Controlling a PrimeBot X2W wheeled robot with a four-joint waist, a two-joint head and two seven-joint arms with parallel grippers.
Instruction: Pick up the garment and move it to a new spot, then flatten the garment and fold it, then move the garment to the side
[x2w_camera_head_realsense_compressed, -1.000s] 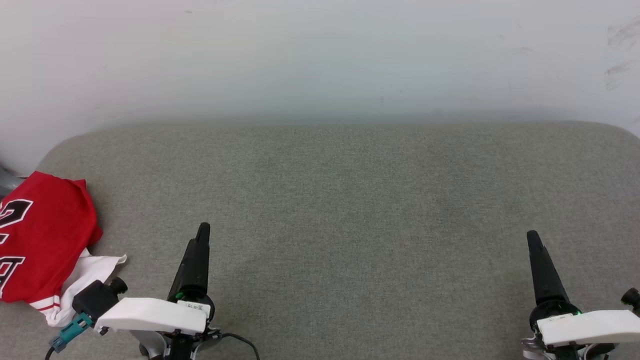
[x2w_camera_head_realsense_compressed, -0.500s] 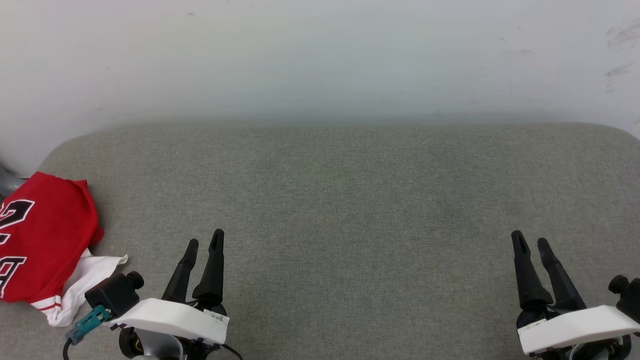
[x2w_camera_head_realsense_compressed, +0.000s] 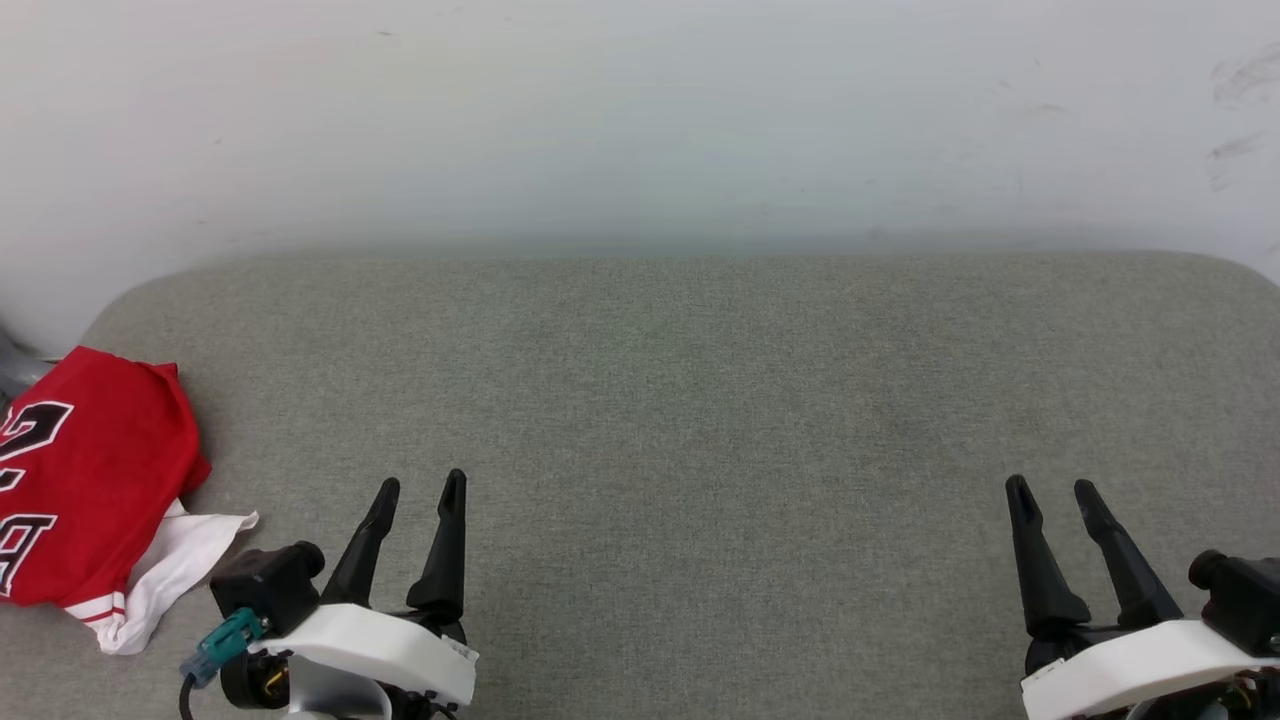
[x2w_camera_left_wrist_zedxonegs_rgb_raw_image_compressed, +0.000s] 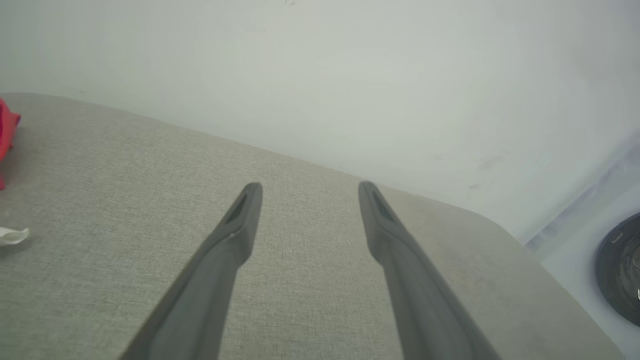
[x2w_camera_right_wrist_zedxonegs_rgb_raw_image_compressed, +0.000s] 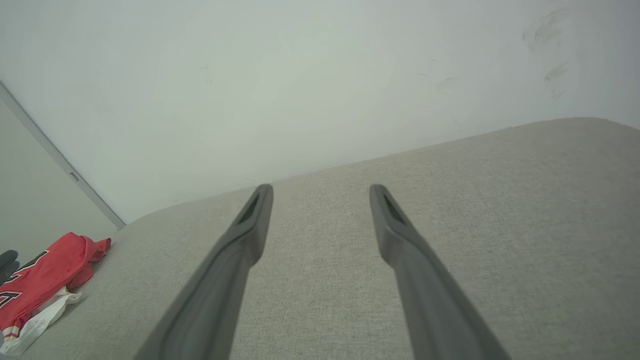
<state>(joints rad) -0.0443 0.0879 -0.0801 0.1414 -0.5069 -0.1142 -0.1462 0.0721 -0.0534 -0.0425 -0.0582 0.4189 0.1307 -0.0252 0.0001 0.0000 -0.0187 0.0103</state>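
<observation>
The garment (x2w_camera_head_realsense_compressed: 90, 480) lies bunched at the counter's (x2w_camera_head_realsense_compressed: 700, 400) nine o'clock edge, seemingly half folded. The left pincer (x2w_camera_head_realsense_compressed: 421, 482) and right pincer (x2w_camera_head_realsense_compressed: 1051, 485) stand spread, empty. Best swing the left toward nine o'clock and pinch red body cloth, not the loose white sleeve.

Garment (x2w_camera_head_realsense_compressed: 95, 470) at left end of cushion (x2w_camera_head_realsense_compressed: 700, 400): cut by head view's left edge; black lettering (x2w_camera_head_realsense_compressed: 30, 428) partly out of frame, unreadable. Grey object (x2w_camera_head_realsense_compressed: 12, 362) behind it, cut off, unidentifiable. Dark round object (x2w_camera_left_wrist_zedxonegs_rgb_raw_image_compressed: 620, 270) at left wrist view's right edge: cropped, unclear.
</observation>
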